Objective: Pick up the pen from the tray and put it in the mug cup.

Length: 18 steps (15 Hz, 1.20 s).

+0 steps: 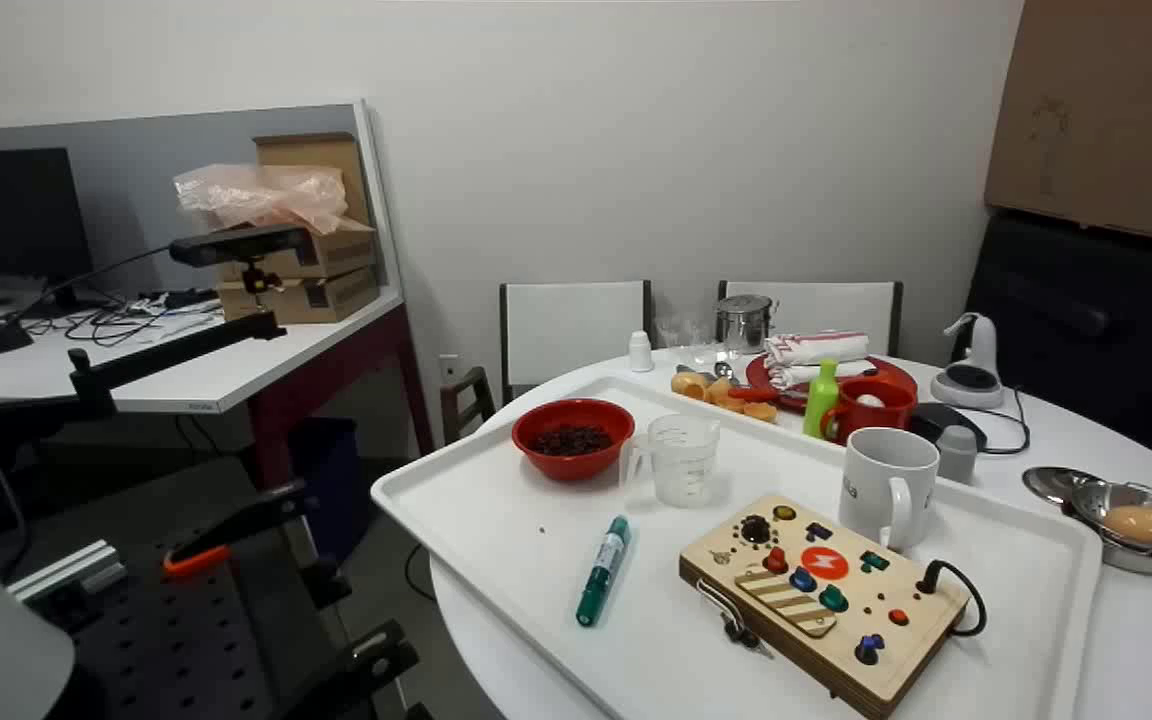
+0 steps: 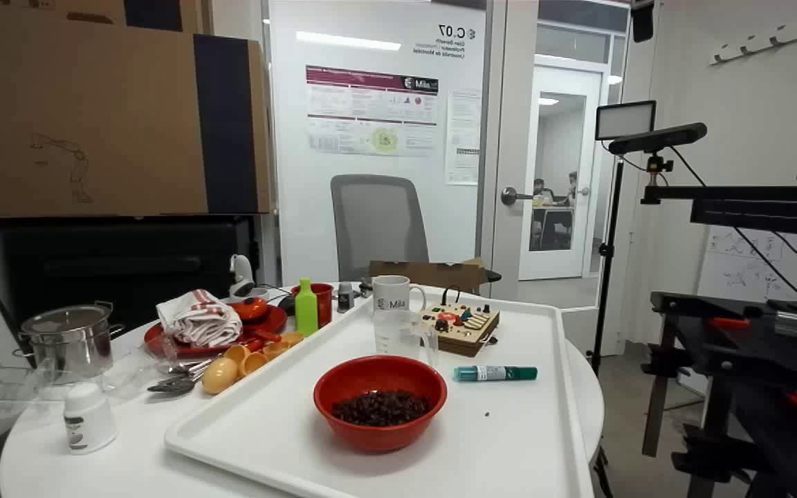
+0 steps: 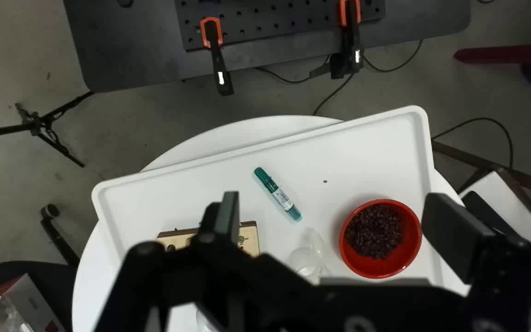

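The teal-green pen (image 1: 603, 572) lies flat on the white tray (image 1: 496, 520), apart from the things around it. It also shows in an exterior view (image 2: 495, 373) and in the wrist view (image 3: 278, 194). The white mug (image 1: 864, 490) stands upright on the tray behind the wooden box; it also shows in an exterior view (image 2: 389, 294). I cannot make out the mug in the wrist view. My gripper (image 3: 333, 226) is wide open and empty, high above the tray, with the red bowl showing between its fingers. The gripper is out of view in the first exterior view and just shows at the top edge of the second.
On the tray stand a red bowl (image 1: 573, 440) of dark beans, a clear measuring cup (image 1: 686, 460) and a wooden box with knobs (image 1: 826, 600). Beyond the tray's rim are a green bottle (image 1: 821, 400), a red mug (image 1: 874, 405) and a red plate with a cloth (image 2: 198, 321).
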Each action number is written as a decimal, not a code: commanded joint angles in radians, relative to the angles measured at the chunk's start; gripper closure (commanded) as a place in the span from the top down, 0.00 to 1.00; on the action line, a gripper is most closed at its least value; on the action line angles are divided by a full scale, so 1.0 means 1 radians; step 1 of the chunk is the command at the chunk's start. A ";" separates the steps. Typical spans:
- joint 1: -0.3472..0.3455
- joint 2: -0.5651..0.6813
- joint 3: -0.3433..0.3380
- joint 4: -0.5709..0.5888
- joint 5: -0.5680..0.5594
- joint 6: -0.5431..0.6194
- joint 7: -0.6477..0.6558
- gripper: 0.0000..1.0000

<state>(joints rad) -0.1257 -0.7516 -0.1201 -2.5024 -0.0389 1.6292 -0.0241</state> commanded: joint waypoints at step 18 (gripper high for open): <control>0.141 0.263 0.124 -0.033 -0.015 0.202 -0.053 1.00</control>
<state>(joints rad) 0.0110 -0.4885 0.0071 -2.5364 -0.0522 1.8331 -0.0789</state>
